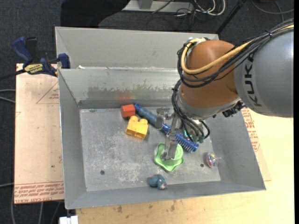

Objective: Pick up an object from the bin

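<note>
Green flat toy (pixel 164 163) sits right under your gripper (pixel 172 148); you cannot tell how wide the jaws stand.

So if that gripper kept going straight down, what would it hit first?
Probably the flat bright-green soft-looking piece directly under the gripper; it may already be touching, depth is unclear.

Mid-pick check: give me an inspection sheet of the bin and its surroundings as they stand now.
Surface: grey metal bin, floor scuffed.
Job's things: flat bright-green soft piece, front middle, under the gripper.
Clutter: yellow plastic block; red-orange block; blue-handled brush; small blue-grey lump; small multicoloured ball.
Grippers: gripper low over the green piece.
Cables: bundle along the arm's orange cover; loose leads on floor behind bin.
Surroundings: dark carpet.
</note>
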Tool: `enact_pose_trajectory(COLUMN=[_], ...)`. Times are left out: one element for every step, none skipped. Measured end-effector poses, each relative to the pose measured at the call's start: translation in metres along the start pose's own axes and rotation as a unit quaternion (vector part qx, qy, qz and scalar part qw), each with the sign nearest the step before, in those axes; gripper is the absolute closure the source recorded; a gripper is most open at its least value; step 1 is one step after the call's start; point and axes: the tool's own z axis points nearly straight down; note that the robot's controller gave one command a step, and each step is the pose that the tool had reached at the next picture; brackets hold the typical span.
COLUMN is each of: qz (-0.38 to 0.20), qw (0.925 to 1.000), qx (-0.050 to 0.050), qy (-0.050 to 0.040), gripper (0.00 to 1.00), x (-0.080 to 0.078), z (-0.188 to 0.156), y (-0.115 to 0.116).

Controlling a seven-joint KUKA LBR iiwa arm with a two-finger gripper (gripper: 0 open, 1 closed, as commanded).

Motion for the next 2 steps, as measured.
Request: enact_pose_trajectory(qz=[-0.383, -0.342], qw=[0.9236, 0.9395], qx=[0.001, 0.001], qy=[-0.0026, -0.0055], gripper=[0.0, 0.0], x=[0.028, -0.015], z=[0.051, 0.073], y=[-0.014, -0.017])
